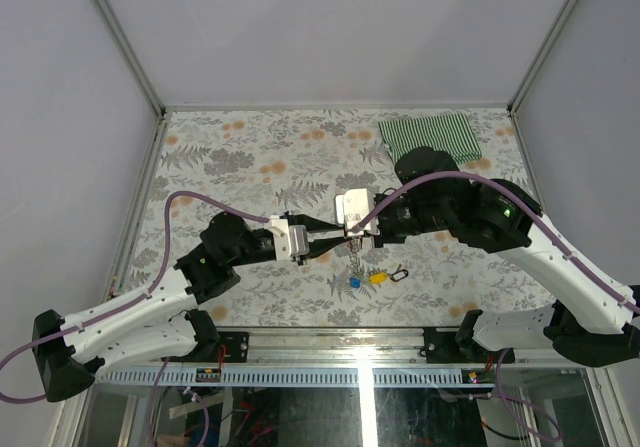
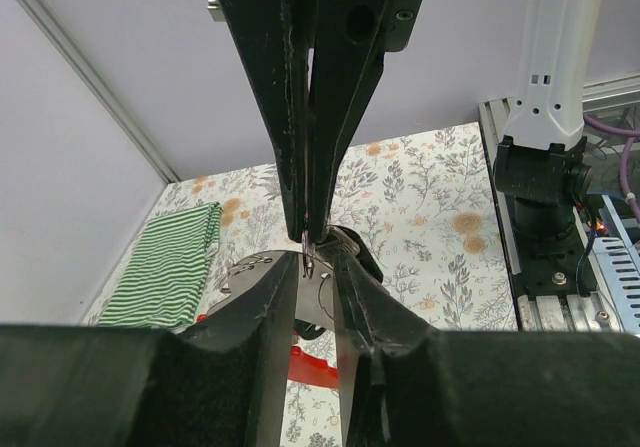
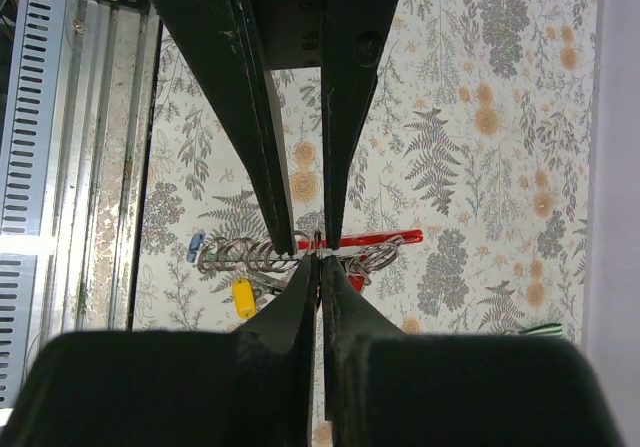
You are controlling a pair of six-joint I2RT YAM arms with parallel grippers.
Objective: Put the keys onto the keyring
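Seen from above, the right gripper (image 1: 352, 229) reaches in from 3 o'clock and is pinched tight on the keyring (image 3: 372, 237), which trails toward 6 o'clock to the blue and yellow keys (image 1: 354, 282); the left gripper (image 1: 338, 239) meets it from 9 o'clock with jaws narrowly straddling it, though I cannot tell whether it grips.

Table cover (image 1: 250, 157): floral print, matt and smooth, no glare.

Keyring (image 3: 375, 238): the red clip has an even, slightly glossy finish; whether it is plastic or painted metal cannot be determined. Its chain (image 3: 232, 257) is bare silver-grey metal, bright and reflective.

Keys (image 3: 242, 297), just beside the keyring: smooth opaque plastic heads, one yellow and one blue. The blades are too small to assess.

Striped cloth (image 1: 432, 135), well apart from the keyring: green-and-white woven fabric, matt, softly creased.

Gripper fingers (image 2: 290, 117), meeting at the keyring: black and matt, with pale scuffing along the edges.

Frame rail (image 3: 110, 147), near the keyring: bare grey metal, dull and mottled.
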